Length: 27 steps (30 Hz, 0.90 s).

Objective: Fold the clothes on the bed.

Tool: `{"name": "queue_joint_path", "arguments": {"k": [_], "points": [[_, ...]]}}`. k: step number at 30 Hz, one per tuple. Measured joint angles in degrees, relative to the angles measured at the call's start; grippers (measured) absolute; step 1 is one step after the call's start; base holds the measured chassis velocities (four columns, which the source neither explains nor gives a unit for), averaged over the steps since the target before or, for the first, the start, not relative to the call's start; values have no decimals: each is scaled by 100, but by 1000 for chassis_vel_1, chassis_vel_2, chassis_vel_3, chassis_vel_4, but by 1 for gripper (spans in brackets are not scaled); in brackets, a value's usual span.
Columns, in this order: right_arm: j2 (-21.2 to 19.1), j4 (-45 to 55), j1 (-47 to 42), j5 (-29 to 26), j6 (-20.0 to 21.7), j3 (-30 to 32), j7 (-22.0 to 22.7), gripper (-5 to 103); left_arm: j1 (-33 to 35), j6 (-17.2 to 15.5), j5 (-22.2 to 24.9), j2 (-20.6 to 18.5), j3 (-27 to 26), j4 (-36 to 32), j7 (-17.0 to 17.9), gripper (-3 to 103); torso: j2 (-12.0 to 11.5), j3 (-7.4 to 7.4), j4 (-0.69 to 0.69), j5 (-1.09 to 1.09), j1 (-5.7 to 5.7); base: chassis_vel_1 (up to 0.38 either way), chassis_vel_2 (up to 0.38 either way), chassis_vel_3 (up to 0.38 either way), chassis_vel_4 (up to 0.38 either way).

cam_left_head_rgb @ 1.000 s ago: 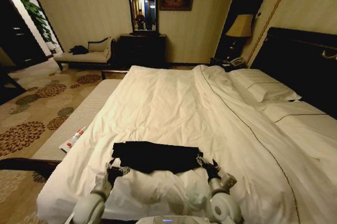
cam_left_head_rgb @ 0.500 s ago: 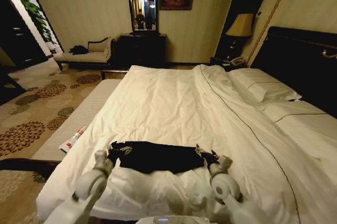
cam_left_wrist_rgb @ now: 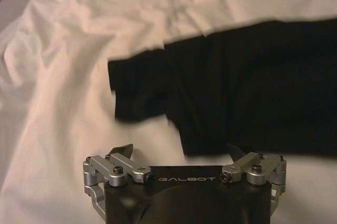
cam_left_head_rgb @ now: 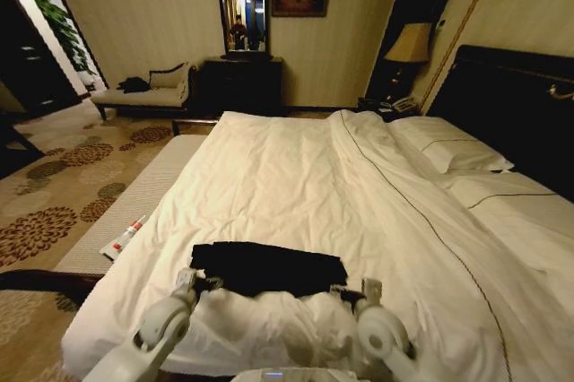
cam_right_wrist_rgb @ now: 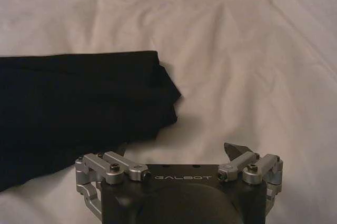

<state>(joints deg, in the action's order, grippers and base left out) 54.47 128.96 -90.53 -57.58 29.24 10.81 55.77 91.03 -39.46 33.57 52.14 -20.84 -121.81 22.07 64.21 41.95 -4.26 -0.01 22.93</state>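
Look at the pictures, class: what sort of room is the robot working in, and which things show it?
Most likely a hotel bedroom: a large bed with white pillows, a bedside lamp, and a mirror above a dark dresser.

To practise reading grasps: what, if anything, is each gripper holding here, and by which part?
Nothing is held. Both the left gripper and the right gripper are open, just short of the near edge of the black T-shirt, which lies folded on the bed.

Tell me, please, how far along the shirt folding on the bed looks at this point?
Well along: the black T-shirt lies as a flat folded band near the edge of the bed, its layers stacked at one end. Nothing is in hand; the left hand and right hand sit open beside its near edge. Perhaps one more fold is left.
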Motion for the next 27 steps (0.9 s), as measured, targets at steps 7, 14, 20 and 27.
{"name": "queue_joint_path", "arguments": {"k": [7, 14, 20, 27], "points": [[-141, 736, -392, 151, -231, 422, 121, 100, 410, 45, 136, -43, -334, -865, -21, 100, 0, 0, 1, 0, 0, 0, 0, 0, 0], [-19, 543, 50, 330, -833, 608, -447, 100, -294, 300, 727, 172, -602, -817, -255, 100, 0, 1, -1, 2, 1, 0, 0, 0, 0], [265, -504, 781, 154, -678, 193, -564, 100, -976, 359, 493, 492, -117, 363, -314, 100, -1, 3, 0, 0, 4, 0, 0, 0, 0], [415, -859, 618, 373, -467, 74, -471, 100, -729, 457, -183, 440, -34, 875, -515, 100, -1, 2, 0, -1, 3, 0, 0, 0, 0]]}}
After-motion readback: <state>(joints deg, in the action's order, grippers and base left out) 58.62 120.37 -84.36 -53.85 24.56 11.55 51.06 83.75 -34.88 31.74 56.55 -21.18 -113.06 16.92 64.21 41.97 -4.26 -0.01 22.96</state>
